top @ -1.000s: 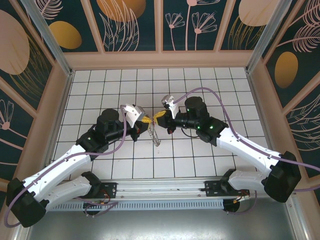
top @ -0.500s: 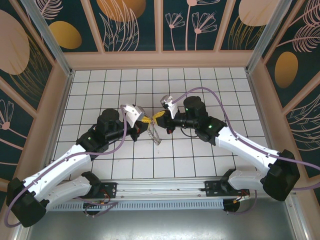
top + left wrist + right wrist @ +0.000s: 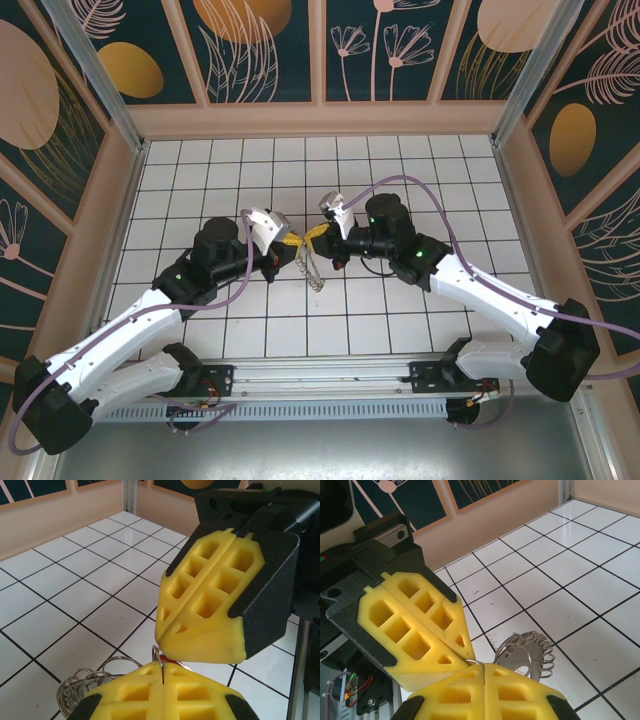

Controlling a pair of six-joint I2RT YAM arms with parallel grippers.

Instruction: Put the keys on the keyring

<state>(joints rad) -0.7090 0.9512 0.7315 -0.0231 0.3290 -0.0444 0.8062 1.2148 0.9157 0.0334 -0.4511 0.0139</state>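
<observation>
mid-table the left gripper (image 3: pixel 289 240), fingers pinched on a loop of the keyring (image 3: pixel 312 270), meets the right gripper (image 3: pixel 320 232) tip to tip. its fingers look clamped on the key (image 3: pixel 168 659), red tag just showing. the keyring dangles toward 6 o'clock. threading looks unfinished: the key is yet to slide on.

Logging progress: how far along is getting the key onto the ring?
Done: shut left gripper holds the silvery coiled metal keyring; shut right gripper meets it tip to tip. In hand: threading; red speck, likely the key's tag, between yellow fingers. Left: key not visibly on.
</observation>
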